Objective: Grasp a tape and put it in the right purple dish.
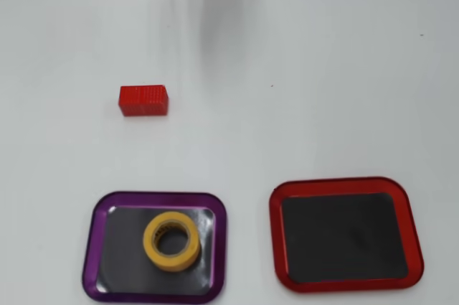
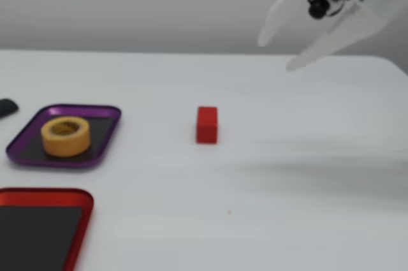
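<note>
Task status: placement appears complete. The yellow tape roll lies flat on the dark mat of the purple dish, lower left of the overhead view; in the fixed view the tape roll sits inside the purple dish at left centre of the frame. Nothing touches the roll.

Gripper: the gripper is in the upper right of the fixed view, raised above the table and well apart from the dish. Its two white fingers stand spread and hold nothing. In the overhead view only a pale sliver at the top edge may belong to the arm; this cannot be confirmed.

Other items: the red ribbed block stands on the bare table in the upper left part of the overhead view, apart from both trays. The red-rimmed dish, lower right of that view, holds nothing on its mat.

Remaining work, as judged: none for the tape; only parking the arm may be left
</note>
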Robot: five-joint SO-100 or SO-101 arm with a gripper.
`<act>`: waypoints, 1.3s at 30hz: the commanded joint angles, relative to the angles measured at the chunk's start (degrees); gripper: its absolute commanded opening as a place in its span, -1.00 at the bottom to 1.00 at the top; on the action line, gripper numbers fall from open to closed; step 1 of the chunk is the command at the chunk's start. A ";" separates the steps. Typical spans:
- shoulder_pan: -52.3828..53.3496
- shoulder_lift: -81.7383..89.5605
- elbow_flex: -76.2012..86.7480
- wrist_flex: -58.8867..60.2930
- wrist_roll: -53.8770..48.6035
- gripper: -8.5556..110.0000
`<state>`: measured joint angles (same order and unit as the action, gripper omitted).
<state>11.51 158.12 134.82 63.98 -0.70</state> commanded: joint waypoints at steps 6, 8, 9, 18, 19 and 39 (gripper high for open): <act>-6.94 22.41 24.43 -8.88 0.44 -0.66; -8.44 27.33 28.56 -8.61 0.44 -0.66; -8.88 29.71 30.59 -8.61 0.44 -0.66; -8.88 40.34 42.10 0.35 0.53 -0.66; -8.96 40.25 42.01 1.14 0.53 -0.66; -9.40 40.17 41.92 7.29 7.29 -0.86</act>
<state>2.37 191.51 176.40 70.84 6.15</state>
